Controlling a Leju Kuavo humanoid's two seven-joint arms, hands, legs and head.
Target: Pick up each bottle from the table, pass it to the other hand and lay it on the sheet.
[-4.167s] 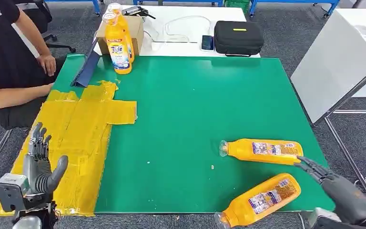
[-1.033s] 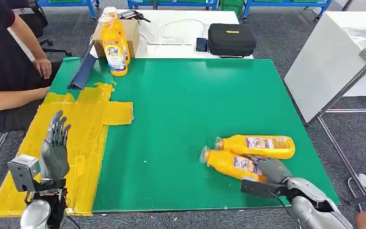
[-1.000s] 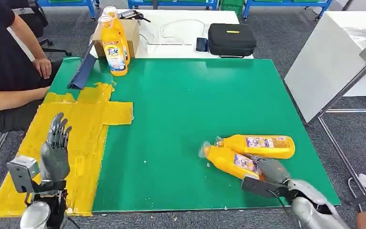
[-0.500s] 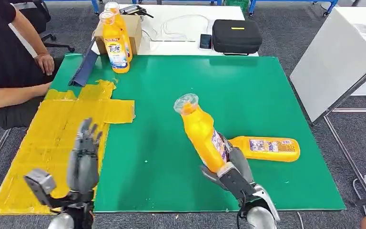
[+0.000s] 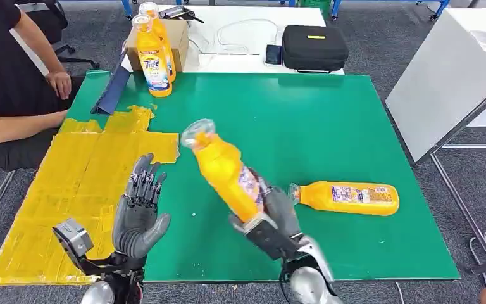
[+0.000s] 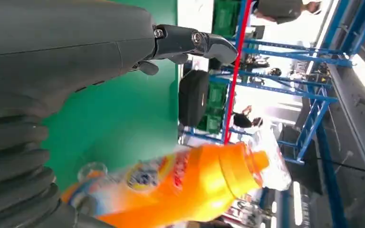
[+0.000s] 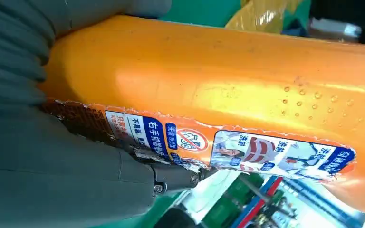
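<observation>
- Head view: grey carpet floor, green desk (image 5: 329,120) with a yellow sheet (image 5: 69,183) taped over its left part. White table behind carries a black case (image 5: 314,48), a phone (image 5: 274,54) and a cardboard box (image 5: 178,37).
- Person in black (image 5: 6,76) sits at the left edge of the desk.
- Two upright orange bottles (image 5: 152,54) at the far left corner; front label reads "Tide".
- Right hand (image 5: 272,218) grips the held bottle (image 5: 224,168) by its base end, above the desk centre, tilted, cap pointing up and left.
- Left hand (image 5: 140,212) holds nothing, fingers spread, palm raised, just left of the held bottle, not touching it.
- Lying bottle (image 5: 345,197) rests on the desk to the right, label text too small to read.
- Left wrist view: held bottle (image 6: 190,183) crosses beside the spread fingers (image 6: 195,40); its label is blurred.
- Right wrist view: right hand (image 7: 52,156) wraps the held bottle (image 7: 228,85); label carries Chinese print and a red prohibition icon.
</observation>
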